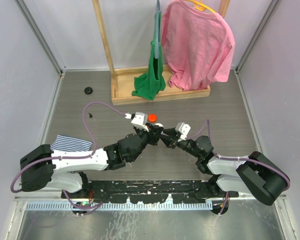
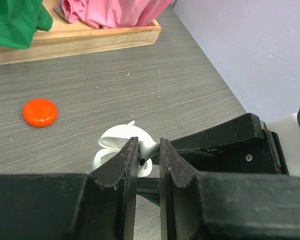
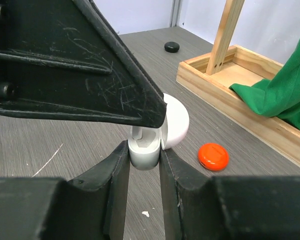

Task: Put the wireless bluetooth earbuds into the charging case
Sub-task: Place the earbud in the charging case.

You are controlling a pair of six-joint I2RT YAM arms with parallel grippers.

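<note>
My right gripper (image 3: 144, 152) is shut on the white charging case (image 3: 146, 150), whose lid (image 3: 176, 124) stands open. My left gripper (image 2: 149, 150) is shut on a white earbud (image 2: 148, 151) and holds it right over the open case (image 2: 110, 147). In the right wrist view the left gripper's black finger (image 3: 90, 75) covers the top of the case, and the earbud's stem (image 3: 140, 134) shows inside the cavity. In the top view both grippers meet mid-table, left (image 1: 157, 136) and right (image 1: 169, 141), and the case is partly hidden between them.
A small orange disc (image 1: 152, 118) lies on the table just beyond the grippers. A black disc (image 1: 89, 90) lies at the far left. A wooden rack (image 1: 160, 92) holds green cloth and a pink shirt at the back. A striped cloth (image 1: 72, 143) lies near the left arm.
</note>
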